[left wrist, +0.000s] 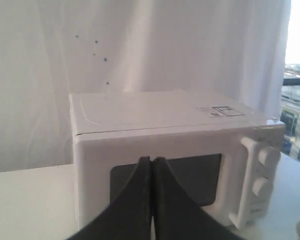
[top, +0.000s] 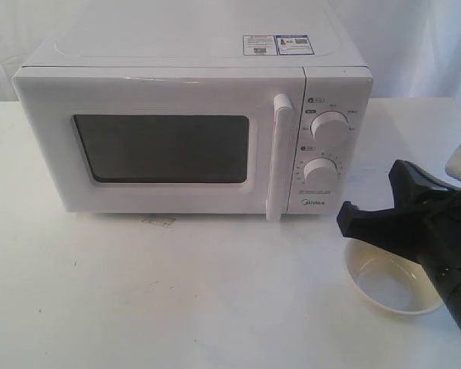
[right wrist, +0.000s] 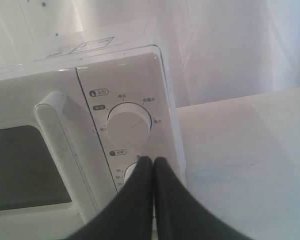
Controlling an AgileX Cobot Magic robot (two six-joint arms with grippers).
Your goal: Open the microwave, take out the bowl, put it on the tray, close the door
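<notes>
The white microwave (top: 192,115) stands at the back of the table with its door (top: 161,142) closed and the bar handle (top: 279,157) upright. The cream-yellow bowl (top: 390,283) rests on the table at the front right, outside the oven. No tray shows in any view. My right gripper (top: 352,219) is held up nearer the exterior camera, only overlapping the bowl's far rim in that view, shut on nothing, and points at the knob panel (right wrist: 125,122); its tips (right wrist: 153,160) overlap the lower knob. My left gripper (left wrist: 151,161) is shut and empty, held back from the door window (left wrist: 190,185), and is out of the exterior view.
White curtains hang behind the microwave. A small pale mark (top: 158,222) lies on the white table (top: 177,292) just in front of the door. The right arm's black body (top: 446,246) fills the lower right corner.
</notes>
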